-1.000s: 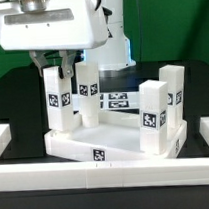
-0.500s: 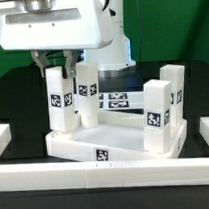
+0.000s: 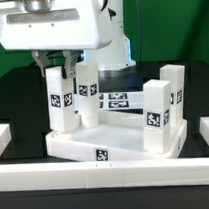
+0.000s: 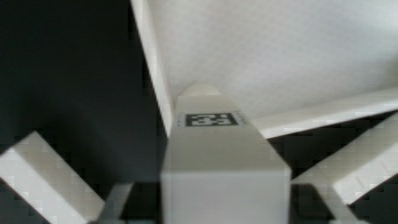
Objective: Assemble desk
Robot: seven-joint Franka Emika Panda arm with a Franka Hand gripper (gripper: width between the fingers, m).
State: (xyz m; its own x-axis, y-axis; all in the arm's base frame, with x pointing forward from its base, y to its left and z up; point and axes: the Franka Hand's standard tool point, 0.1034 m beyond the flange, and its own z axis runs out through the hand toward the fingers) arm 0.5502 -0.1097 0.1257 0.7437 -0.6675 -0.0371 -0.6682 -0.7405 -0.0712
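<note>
Four legs up on the tabletop point(image 3: 75, 144); gripper point(image 3: 56, 67) pinches the near-corner leg point(image 3: 59, 98) upright, likely to seat it in its hole.

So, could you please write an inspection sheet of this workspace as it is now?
Surface: black table, white border rails around it.
Job's things: tabletop lies flat; four legs stand upright on it, front left leg, back left leg, front right leg, back right leg.
Clutter: marker board behind the tabletop.
Grippers: gripper shut on front left leg, fingers on both sides.
Cables: thin dark cable hanging behind the robot arm.
Surroundings: green backdrop.
</note>
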